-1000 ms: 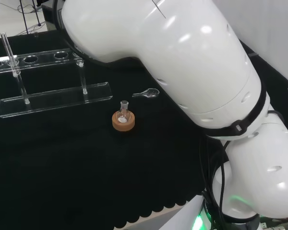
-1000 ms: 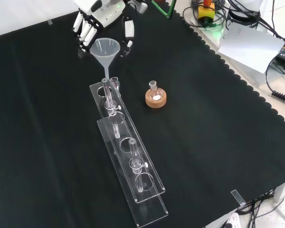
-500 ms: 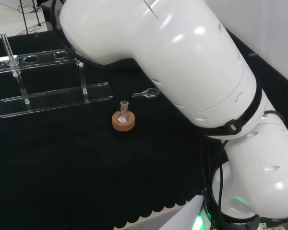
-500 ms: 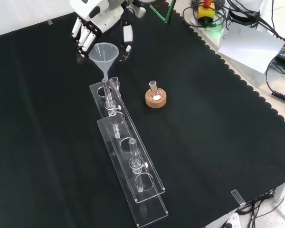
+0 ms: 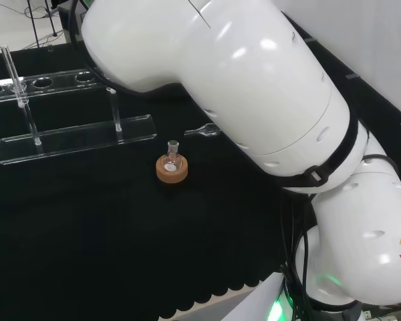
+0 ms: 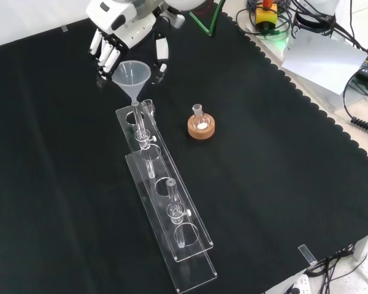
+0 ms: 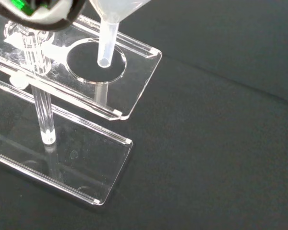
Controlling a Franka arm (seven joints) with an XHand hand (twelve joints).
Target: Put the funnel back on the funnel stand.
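- We see the funnel (image 6: 132, 75) as a pale, translucent cone with a wide round mouth and a narrow straight stem, standing upright with the mouth upward.
- In the wrist view the funnel's stem (image 7: 106, 48) ends in a cut tip that sits over the round hole at the end of the upper plate; we cannot tell whether the tip is already inside the hole.
- In the front view the funnel is at the far end of the funnel stand (image 6: 165, 205), above its last hole, near the top left of the cloth.
- The hand (image 6: 119, 27) is just behind the funnel in the front view. Its fingers (image 6: 104, 52) hang down on one side of the cone and the thumb (image 6: 161, 52) on the other; we cannot tell whether they touch the funnel or grip it.
- The funnel stand is clear plastic: a long base plate on the worktop (image 6: 276, 184) and a raised upper plate with a row of round holes, carried on thin clear posts.
- To the right of the stand in the front view, apart from it, a small clear flask (image 6: 200, 120) sits upright in a cork ring (image 6: 201, 129).
- In the head view the same flask and ring stand in front of the stand, and a small clear spoon-like piece (image 5: 202, 131) lies on the cloth beside the arm's white link (image 5: 254, 87).
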